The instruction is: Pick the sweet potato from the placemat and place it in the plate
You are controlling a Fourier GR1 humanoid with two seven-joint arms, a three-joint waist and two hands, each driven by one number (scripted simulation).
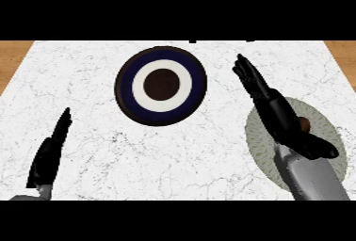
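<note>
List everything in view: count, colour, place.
counter: one, white marble, fills the view
plate: one, dark blue rim, white ring, brown centre, far middle
placemat: one, round, grey-green, right side
sweet potato: one, brown, on the placemat, mostly hidden by the right robot hand
left robot hand: one, black, open, resting lower left
right robot hand: one, black, open, over the placemat
forearms: two, grey, lower edge

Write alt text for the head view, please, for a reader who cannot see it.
The right hand, fingers straight, hangs over a round grey placemat at right, hiding most of the brown sweet potato. An empty plate with navy and white rings sits far centre on the white marble counter; the left hand rests open at lower left.
</note>
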